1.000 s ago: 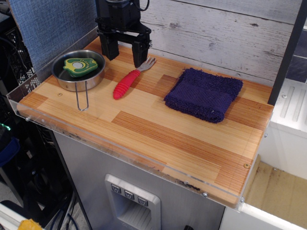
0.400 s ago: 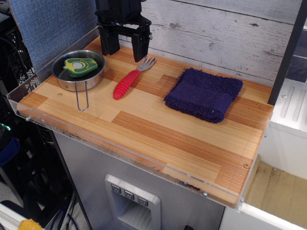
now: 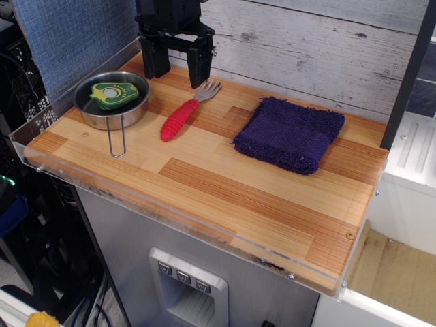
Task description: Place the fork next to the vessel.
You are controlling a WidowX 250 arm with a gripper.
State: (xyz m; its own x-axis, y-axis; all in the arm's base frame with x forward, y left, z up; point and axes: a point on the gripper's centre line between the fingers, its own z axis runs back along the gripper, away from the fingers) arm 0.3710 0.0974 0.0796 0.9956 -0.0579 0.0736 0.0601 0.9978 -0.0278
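The fork [image 3: 182,114] has a ribbed red handle and grey tines. It lies flat on the wooden table, just right of the vessel and apart from it, tines pointing to the back right. The vessel [image 3: 87,114] is a round silver pan at the back left; its wire handle [image 3: 117,139] points toward the front. A green and yellow toy [image 3: 113,94] lies inside it. My gripper [image 3: 177,73] hangs open and empty above the table at the back, behind the fork and the pan, touching neither.
A folded dark blue towel [image 3: 289,133] lies right of the fork. A clear plastic lip [image 3: 177,214] runs along the table's front edge. A grey plank wall [image 3: 306,48] stands behind, a blue panel [image 3: 68,37] at the left.
The gripper has risen a little, away from the fork, since the earliest frame. The fork, pan and towel have not moved.
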